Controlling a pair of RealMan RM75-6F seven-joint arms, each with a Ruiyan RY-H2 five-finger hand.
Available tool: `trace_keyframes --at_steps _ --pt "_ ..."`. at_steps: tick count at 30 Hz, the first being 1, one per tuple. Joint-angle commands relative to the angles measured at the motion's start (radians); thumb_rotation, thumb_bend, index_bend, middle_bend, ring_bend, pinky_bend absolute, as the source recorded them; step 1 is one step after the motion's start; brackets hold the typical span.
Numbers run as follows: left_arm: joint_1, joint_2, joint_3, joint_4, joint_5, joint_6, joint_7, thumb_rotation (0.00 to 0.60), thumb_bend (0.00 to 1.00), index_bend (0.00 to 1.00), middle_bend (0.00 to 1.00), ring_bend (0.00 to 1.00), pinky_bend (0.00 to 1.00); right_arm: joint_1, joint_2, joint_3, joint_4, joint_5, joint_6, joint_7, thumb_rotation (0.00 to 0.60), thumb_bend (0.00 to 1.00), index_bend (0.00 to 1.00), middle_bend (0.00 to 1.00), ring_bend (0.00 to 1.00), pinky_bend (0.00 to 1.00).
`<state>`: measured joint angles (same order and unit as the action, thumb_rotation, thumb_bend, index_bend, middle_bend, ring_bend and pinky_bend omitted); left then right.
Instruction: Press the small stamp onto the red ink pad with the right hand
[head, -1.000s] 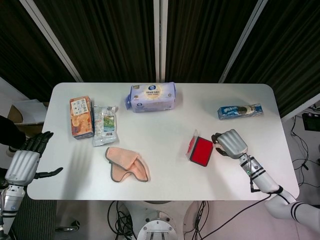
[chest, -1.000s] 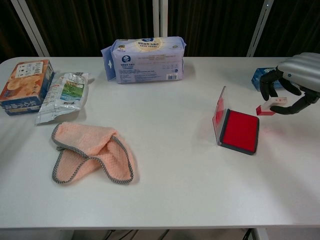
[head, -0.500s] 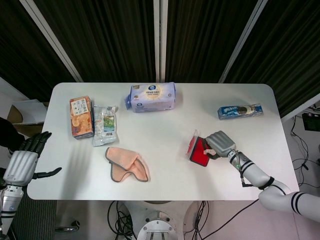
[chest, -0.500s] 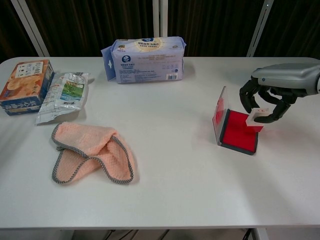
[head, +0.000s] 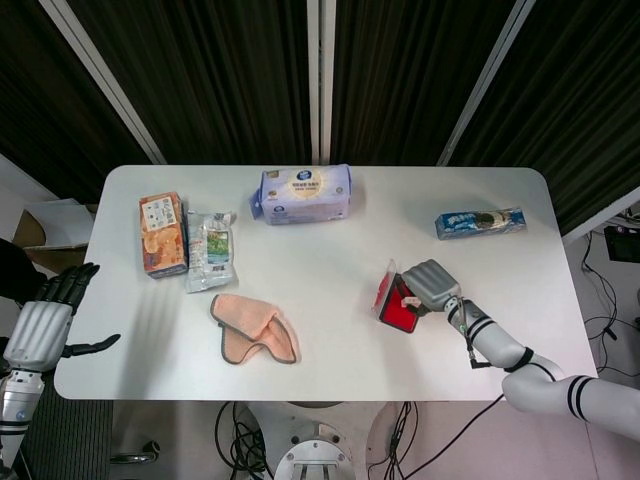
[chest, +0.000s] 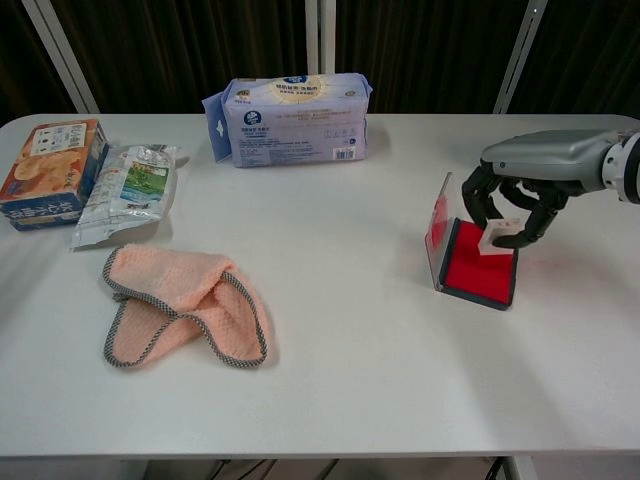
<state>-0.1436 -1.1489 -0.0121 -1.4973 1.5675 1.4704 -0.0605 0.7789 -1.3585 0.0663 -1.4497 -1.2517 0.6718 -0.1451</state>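
Note:
The red ink pad (chest: 478, 272) lies open at the table's right, its clear lid (chest: 438, 222) standing up on its left side; the head view shows the ink pad (head: 397, 315) too. My right hand (chest: 520, 190) hovers over the pad and grips the small stamp (chest: 504, 233), a white block with a red base, tilted just above the red surface. In the head view the right hand (head: 427, 285) covers only the right part of the pad, the small stamp (head: 408, 299) peeking out. My left hand (head: 45, 315) hangs off the table's left edge with fingers apart, holding nothing.
A peach cloth (chest: 182, 304) lies front left. An orange box (chest: 50, 170) and a snack bag (chest: 130, 190) sit at the far left. A tissue pack (chest: 295, 118) is at the back centre, a blue packet (head: 480, 222) at the back right.
My right hand carried the stamp leftward from beside the pad to above its red surface and lowered it. The left hand stayed put.

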Motion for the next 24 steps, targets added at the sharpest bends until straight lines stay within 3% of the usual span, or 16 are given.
trace_keyframes --at_steps 1,24 --pt "0.000 -0.001 0.000 0.003 -0.001 0.000 -0.003 0.395 0.03 0.01 0.08 0.08 0.17 0.005 -0.009 -0.002 0.008 0.013 -0.006 -0.009 0.600 0.39 0.70 0.62 0.76 0.99" --pt "0.006 0.001 -0.001 0.011 -0.003 0.005 -0.013 0.395 0.03 0.01 0.08 0.08 0.17 0.015 -0.031 -0.010 0.033 0.031 -0.002 -0.016 0.600 0.41 0.72 0.63 0.76 0.99"
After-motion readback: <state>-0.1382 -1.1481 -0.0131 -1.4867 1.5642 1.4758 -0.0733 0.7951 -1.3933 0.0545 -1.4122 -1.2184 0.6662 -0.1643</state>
